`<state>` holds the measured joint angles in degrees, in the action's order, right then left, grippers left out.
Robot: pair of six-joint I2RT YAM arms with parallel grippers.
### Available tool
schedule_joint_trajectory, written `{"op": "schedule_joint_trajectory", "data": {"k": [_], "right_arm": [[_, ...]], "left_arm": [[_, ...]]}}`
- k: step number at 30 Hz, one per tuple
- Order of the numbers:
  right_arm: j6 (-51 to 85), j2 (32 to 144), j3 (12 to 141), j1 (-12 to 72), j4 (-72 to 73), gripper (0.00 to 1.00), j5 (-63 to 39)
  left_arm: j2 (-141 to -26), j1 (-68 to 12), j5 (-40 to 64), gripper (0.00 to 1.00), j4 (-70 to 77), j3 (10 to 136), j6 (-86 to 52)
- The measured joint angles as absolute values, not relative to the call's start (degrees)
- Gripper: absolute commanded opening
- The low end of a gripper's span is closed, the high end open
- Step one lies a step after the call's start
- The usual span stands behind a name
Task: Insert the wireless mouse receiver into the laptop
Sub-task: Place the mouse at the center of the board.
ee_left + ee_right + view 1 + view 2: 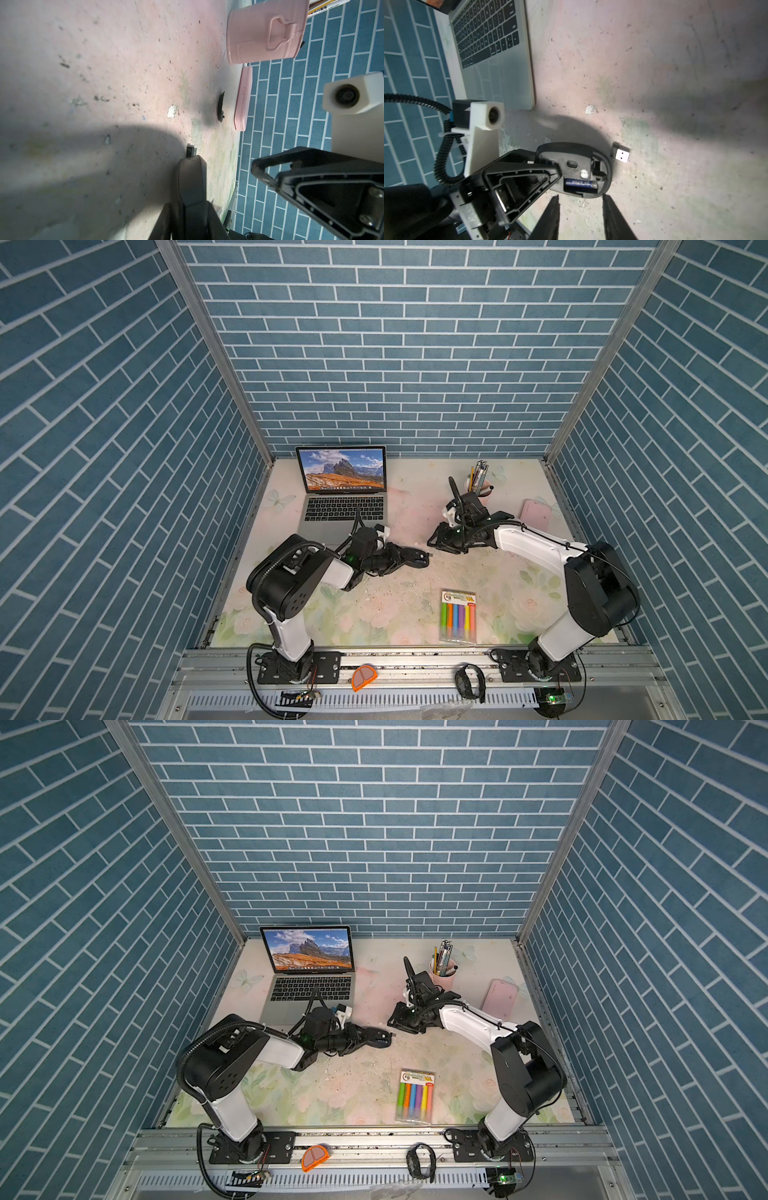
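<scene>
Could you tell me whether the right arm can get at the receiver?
Probably yes: the receiver lies bare on the table just past the open right gripper, though the mouse close beside it leaves little room on that side.

The mouse (566,152) sits clamped in the left jaws, a battery (580,184) in its bay. The wireless mouse receiver (620,154) lies on the bench (395,585) just beside the mouse's free end, near the right jaws. The laptop (345,506) stands behind the left jaws. The pen cup (482,489) stands behind the right jaws, the phone-like slab (540,514) lies to their right, and the marker pack (458,616) lies before them.
</scene>
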<state>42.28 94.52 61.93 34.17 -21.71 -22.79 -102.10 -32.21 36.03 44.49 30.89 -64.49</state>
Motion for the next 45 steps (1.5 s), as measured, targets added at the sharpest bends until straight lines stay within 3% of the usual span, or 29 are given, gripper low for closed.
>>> {"op": "schedule_joint_trajectory", "data": {"k": [11,21,38,45], "right_arm": [[35.4,106.3,71.2,36.0,-28.7,0.31,-17.0],[31.1,113.6,79.1,38.5,-32.2,0.24,-14.5],[25.0,116.2,81.2,38.5,-37.1,0.16,-11.1],[23.5,115.6,80.8,38.5,-39.0,0.14,-7.6]], "left_arm": [[-90.5,-31.0,36.7,0.14,36.4,23.0,-59.7],[-77.5,-31.0,34.7,0.37,18.2,20.9,-51.9],[-75.3,-30.9,32.1,0.62,9.5,21.2,-47.9],[-73.2,-30.1,30.9,0.64,4.8,22.3,-46.3]]}}
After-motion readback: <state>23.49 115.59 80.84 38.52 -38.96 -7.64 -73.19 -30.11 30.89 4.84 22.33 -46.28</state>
